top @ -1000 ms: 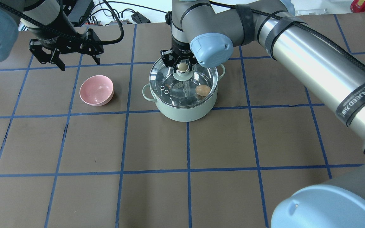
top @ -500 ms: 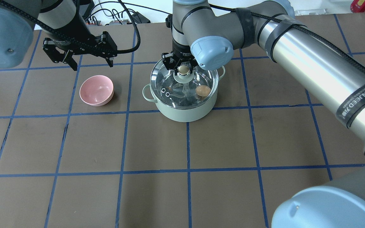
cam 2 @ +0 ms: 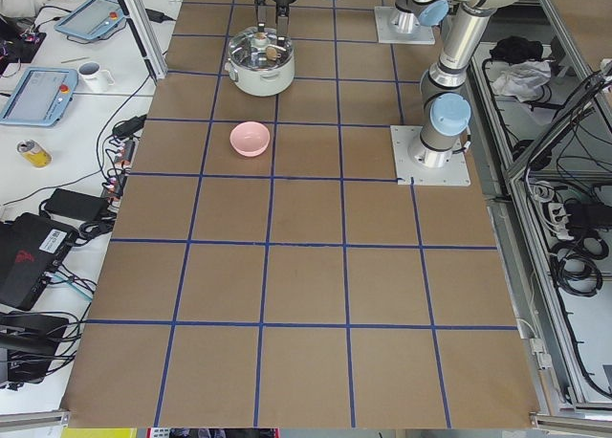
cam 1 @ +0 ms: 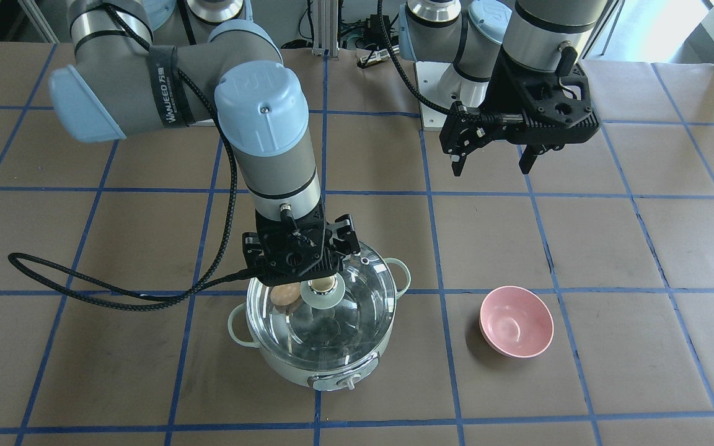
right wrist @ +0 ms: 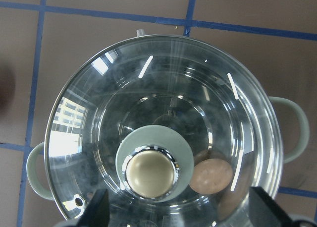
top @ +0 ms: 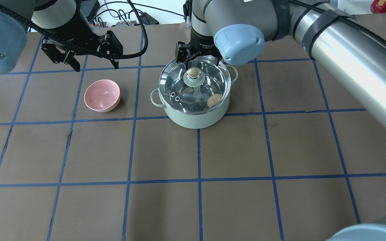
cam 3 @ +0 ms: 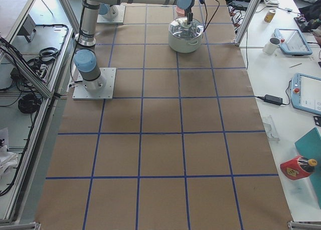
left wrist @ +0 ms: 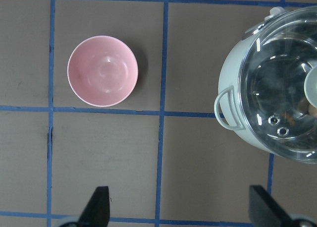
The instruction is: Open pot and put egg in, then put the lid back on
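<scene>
Pink bowl [top: 102,95] sits on the left of the table [top: 166,150]. The left claw [top: 96,67] hangs just beyond it on the far side, wide open with nothing in it. To the right is the pot [top: 194,118], with the glass lid [top: 176,82] sitting on its rim. The egg [top: 214,99] is inside, showing through the glass near-right of the knob [top: 194,73]. The right claw [top: 198,59] hovers over the knob with its fingers spread, not gripping.
</scene>
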`<action>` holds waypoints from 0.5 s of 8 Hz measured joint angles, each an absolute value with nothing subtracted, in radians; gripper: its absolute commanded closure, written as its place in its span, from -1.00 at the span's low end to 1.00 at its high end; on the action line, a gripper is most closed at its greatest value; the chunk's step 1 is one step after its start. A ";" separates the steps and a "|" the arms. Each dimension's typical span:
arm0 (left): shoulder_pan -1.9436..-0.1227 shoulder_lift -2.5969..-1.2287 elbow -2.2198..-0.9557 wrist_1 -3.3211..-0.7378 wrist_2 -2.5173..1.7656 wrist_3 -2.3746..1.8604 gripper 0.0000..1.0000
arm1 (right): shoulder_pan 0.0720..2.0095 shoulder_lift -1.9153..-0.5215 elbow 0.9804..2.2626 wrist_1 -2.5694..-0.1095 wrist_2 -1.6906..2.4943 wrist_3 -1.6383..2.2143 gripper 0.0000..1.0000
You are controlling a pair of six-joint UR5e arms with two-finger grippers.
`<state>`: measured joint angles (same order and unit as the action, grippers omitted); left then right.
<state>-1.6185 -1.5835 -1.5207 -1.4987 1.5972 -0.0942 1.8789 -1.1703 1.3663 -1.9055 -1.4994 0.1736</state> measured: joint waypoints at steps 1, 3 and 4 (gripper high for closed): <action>-1.619 -1.582 -1.522 -1.499 1.597 -0.091 -1.00 | 1.853 -1.200 1.367 -1.864 -1.500 0.173 -1.00; -1.620 -1.582 -1.524 -1.498 1.596 -0.090 -1.00 | 1.727 -1.272 1.371 -1.725 -1.511 0.146 -1.00; -1.621 -1.582 -1.524 -1.498 1.596 -0.092 -1.00 | 1.656 -1.309 1.379 -1.679 -1.532 0.096 -1.00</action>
<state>-1.6214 -1.5816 -1.5244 -1.4975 1.5962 -0.0917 1.6556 -1.3090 1.3788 -1.6793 -1.5318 0.0964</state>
